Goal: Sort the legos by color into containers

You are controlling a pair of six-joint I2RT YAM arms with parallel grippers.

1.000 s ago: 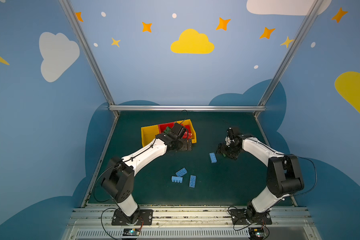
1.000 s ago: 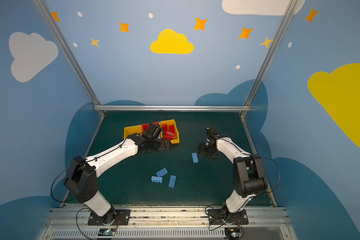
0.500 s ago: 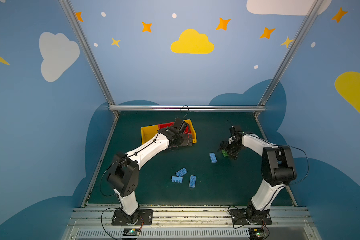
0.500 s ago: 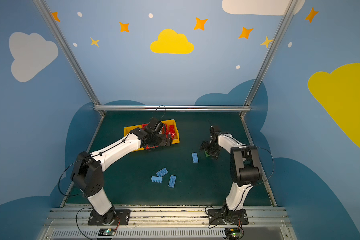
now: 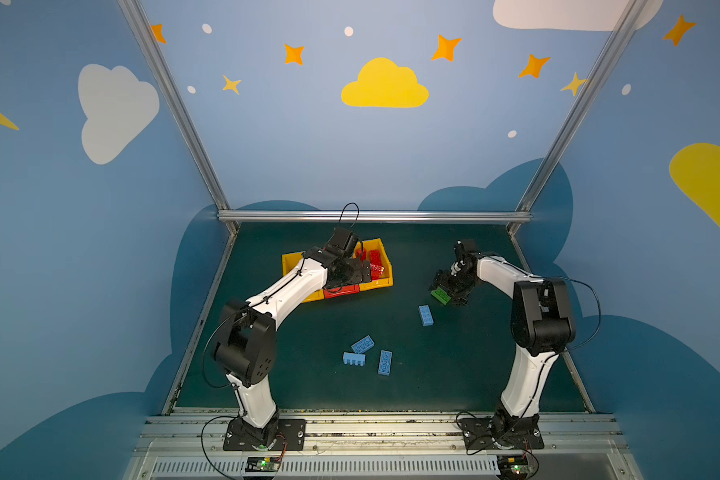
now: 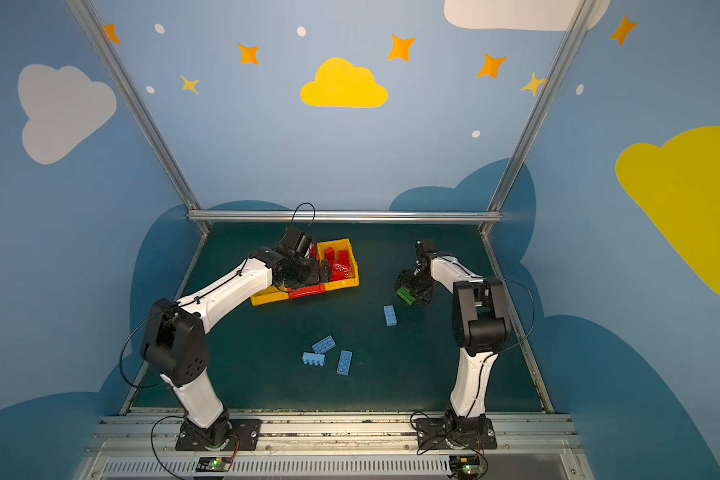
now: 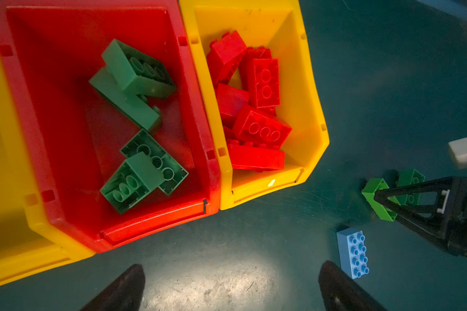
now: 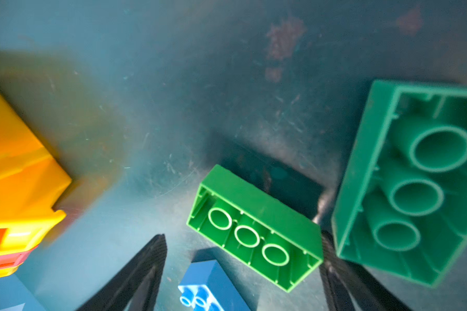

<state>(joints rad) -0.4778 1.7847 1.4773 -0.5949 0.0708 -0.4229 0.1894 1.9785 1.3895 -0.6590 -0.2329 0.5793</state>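
The left fingers [image 7: 127, 285] are black and tapered. They are spread wide, and nothing is between them. Just ahead of their tips stand three open plastic bins, joined in a row. The red middle bin [image 7: 65, 121] holds several dull green studded plastic bricks [image 7: 135, 70] in two small heaps. The yellow bin [image 7: 310, 113] beside it, on the side toward the right arm, holds a pile of red studded plastic bricks [image 7: 263, 80]. Of the second yellow bin [image 7: 3, 172], on the other side of the red one, only a part shows in the left wrist view.

The right fingers [image 8: 143, 266] are also spread, low over the dark green surface [image 8: 173, 80]. Between them is a bright green plastic brick [image 8: 254, 229], its hollow underside with three round tubes turned toward the wrist camera. One finger is close against one end of this brick, and I cannot tell if it touches. At the other finger a strip of bare surface shows, so the brick is not pinched. Just outside the close finger lies a darker green plastic brick [image 8: 410, 183], also with its underside up. A light blue studded brick [image 5: 425, 315] lies near these fingers, studs up, apart from the bright green one.

Three more light blue bricks [image 5: 362, 344] lie close together on the surface, well apart from both pairs of fingers.
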